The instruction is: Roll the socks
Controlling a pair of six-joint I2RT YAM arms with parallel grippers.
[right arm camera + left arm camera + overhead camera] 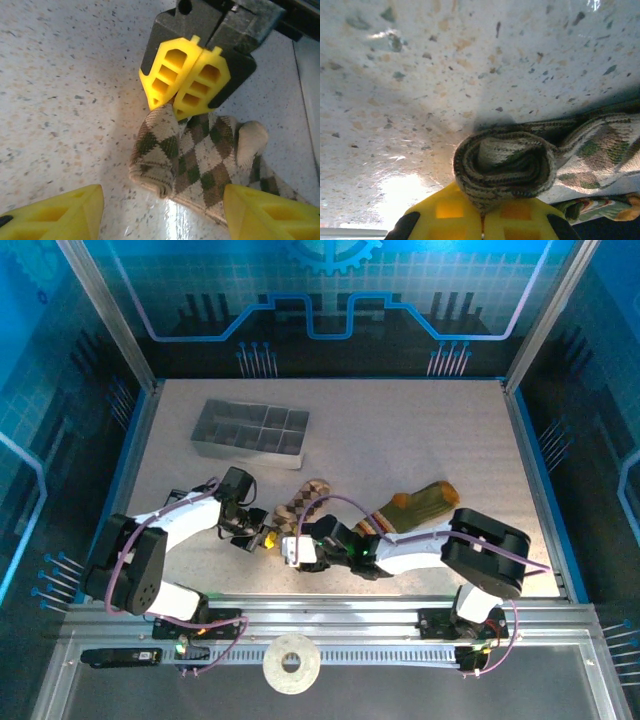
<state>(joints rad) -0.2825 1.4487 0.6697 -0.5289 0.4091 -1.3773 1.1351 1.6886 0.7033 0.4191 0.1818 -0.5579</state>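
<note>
Got the left gripper (172,102) pressed together, pinching the rolled-over end of the checkered sock (200,160), down near the front edge of the table (420,430). Got the right gripper (295,548) spread wide, straddling that same sock without gripping it. Spotted the green sock (415,505) lying just right of the checkered one. Loads of bare tabletop off to the right and rear. Only the grey tray (205,445) parked well back on the left.

I am operating inside an enclosed robot test cell, a lab installation. Indicators: aluminium frame posts (105,312) at the far corners, blue circuit-pattern wall panels (450,290) left, right and far, a speckled worktop (420,430), and a slotted mounting rail (350,625) along its near edge.
</note>
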